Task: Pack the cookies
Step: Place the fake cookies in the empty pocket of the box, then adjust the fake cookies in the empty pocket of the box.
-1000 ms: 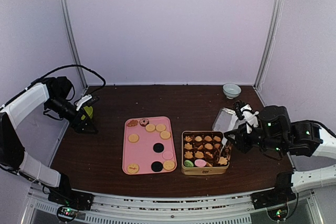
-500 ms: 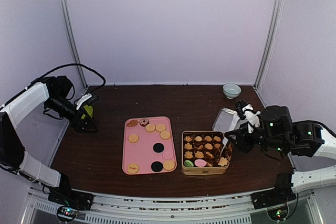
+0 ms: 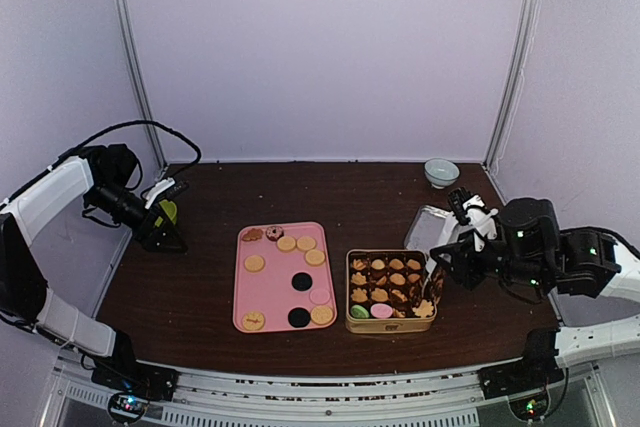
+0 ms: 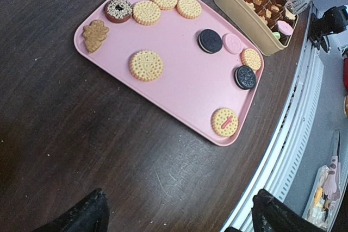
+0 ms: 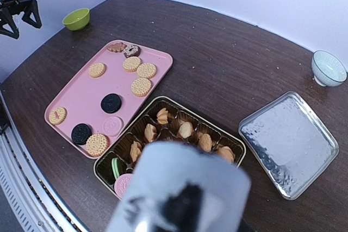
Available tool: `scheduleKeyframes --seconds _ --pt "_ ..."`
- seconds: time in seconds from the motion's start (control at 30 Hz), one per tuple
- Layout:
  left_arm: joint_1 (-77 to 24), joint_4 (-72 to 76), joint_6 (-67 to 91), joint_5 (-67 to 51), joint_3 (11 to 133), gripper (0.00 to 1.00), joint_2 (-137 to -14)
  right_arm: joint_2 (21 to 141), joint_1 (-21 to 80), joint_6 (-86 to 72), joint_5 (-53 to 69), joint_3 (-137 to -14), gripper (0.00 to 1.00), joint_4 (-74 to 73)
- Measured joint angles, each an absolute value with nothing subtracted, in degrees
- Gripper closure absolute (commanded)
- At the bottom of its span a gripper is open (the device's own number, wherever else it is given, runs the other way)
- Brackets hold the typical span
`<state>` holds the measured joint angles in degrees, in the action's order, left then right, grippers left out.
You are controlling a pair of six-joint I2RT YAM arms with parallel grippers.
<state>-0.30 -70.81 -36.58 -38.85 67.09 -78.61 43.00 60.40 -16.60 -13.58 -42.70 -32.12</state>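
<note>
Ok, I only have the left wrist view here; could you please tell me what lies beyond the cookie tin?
Observer: A silver square lid lies flat just right of the tin.
Operator: Thank you; are there any bowls?
Observer: A pale bowl stands in the table's far right corner.
Operator: And near my gripper?
Observer: A green bowl sits close to the left gripper, far left.

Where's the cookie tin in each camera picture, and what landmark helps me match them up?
Top external: the cookie tin sits low and centre, just right of the pink tray.
Left wrist: the cookie tin is in the top right corner, beyond the pink tray.
Right wrist: the cookie tin is bottom centre, its near side hidden.
Shared landmark: the pink tray, beside the cookie tin in every view.
</note>
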Motion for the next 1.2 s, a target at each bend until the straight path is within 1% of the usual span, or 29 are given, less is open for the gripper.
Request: scheduleKeyframes --seconds 0.57,0.9,1.2 --pt "-0.3 -70.81 -36.58 -38.89 67.11 0.06 -78.83 42.02 60.42 -16.73 -13.06 -42.22 0.65 -33.17" --pt "-0.3 -70.94 -36.56 -39.4 67.44 0.06 -78.83 41.87 60.42 -17.65 -11.27 -41.74 0.73 -32.53" --pt "-0.3 -71.24 -36.58 -39.81 68.05 0.06 -78.85 42.06 60.42 -17.78 -10.68 -43.05 0.72 -32.08"
